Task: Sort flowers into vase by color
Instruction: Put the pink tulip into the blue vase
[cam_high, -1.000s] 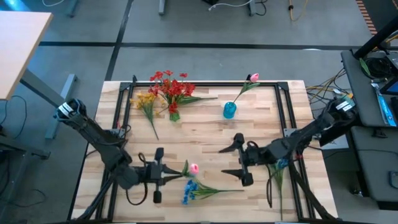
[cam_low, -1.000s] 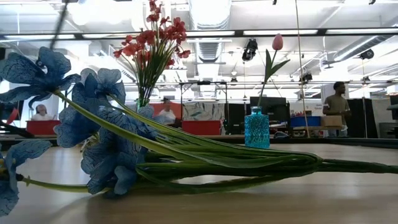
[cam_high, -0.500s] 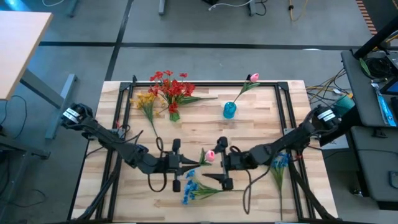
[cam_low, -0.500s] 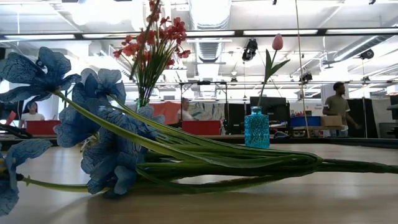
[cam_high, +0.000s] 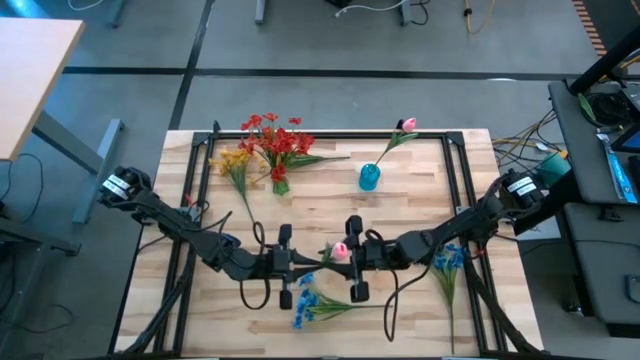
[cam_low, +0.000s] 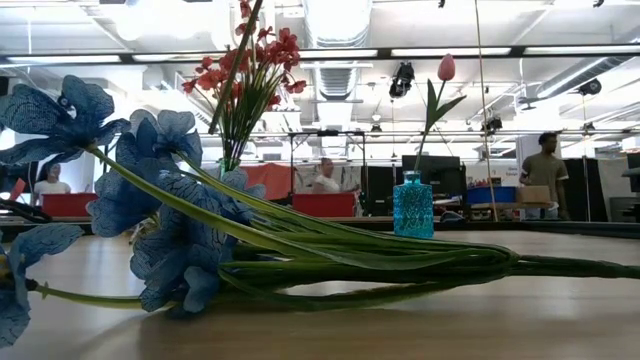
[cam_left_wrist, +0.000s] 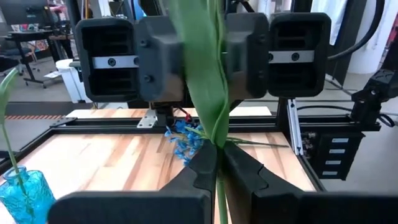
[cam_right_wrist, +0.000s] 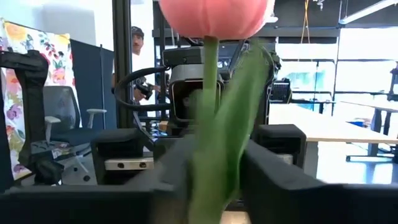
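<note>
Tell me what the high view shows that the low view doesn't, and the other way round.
Only the high view shows both arms meeting over the table's middle, the left gripper closed and the right gripper closing on the stem of a pink tulip, plus a yellow spray lying flat and a second blue spray.

Only the low view shows people in the room behind.

Both show the blue vase holding a pink tulip, the red flowers and the blue spray lying on the table.
</note>
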